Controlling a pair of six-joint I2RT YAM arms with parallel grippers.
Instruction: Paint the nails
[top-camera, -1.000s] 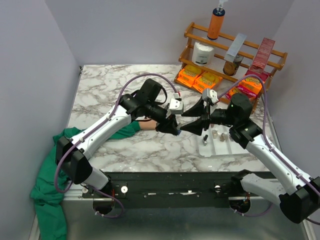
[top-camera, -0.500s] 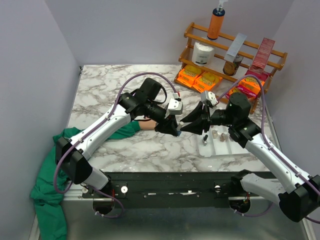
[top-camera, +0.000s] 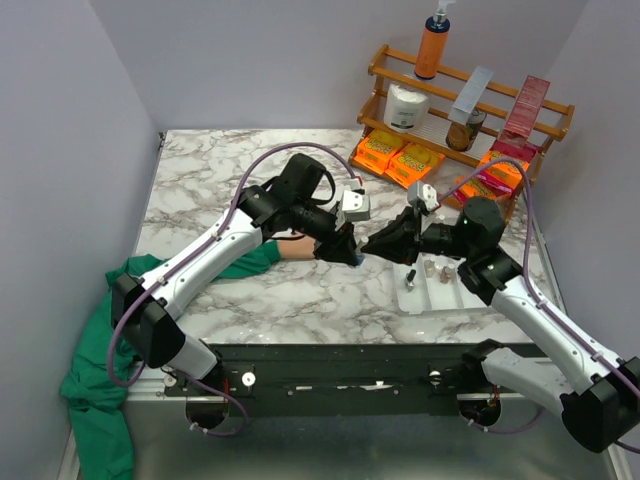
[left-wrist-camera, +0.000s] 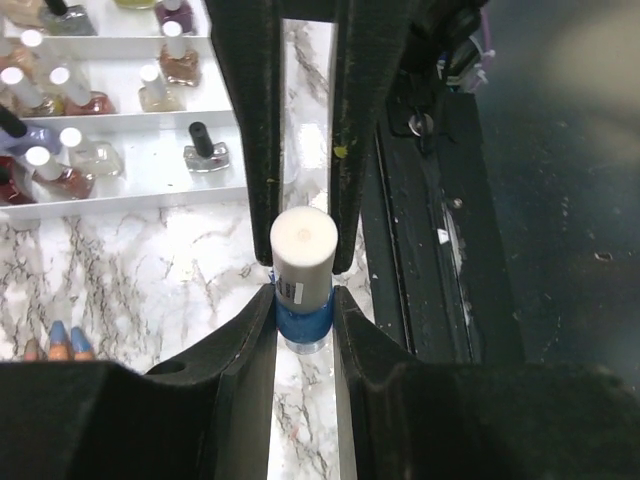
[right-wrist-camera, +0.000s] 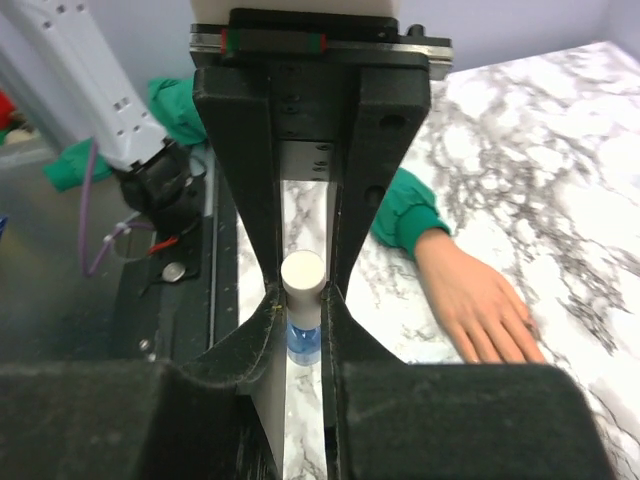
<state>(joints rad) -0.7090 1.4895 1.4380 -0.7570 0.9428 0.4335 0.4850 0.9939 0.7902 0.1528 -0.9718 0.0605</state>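
A small blue nail-polish bottle (left-wrist-camera: 303, 328) with a white cap (left-wrist-camera: 303, 245) hangs over the marble between both grippers. My left gripper (left-wrist-camera: 303, 300) is shut on the blue glass body. My right gripper (right-wrist-camera: 302, 295) is shut on the white cap (right-wrist-camera: 302, 280) from the opposite side. In the top view the left gripper (top-camera: 349, 254) and right gripper (top-camera: 372, 250) meet tip to tip. The peach fake hand (right-wrist-camera: 480, 300) with its green sleeve (right-wrist-camera: 408, 215) lies flat just left of them. Two bluish nails (left-wrist-camera: 62, 338) show at the left wrist view's lower left.
A white tray (top-camera: 432, 300) with several polish bottles sits right of the grippers, its shelves (left-wrist-camera: 120, 205) filling the left wrist view's top left. A wooden rack (top-camera: 470, 100) and orange packets (top-camera: 395, 155) stand at the back right. Green cloth (top-camera: 95, 390) hangs off the front left.
My right gripper has closed its wide-open fingers on the white cap. The left gripper has kept its hold and barely moved.
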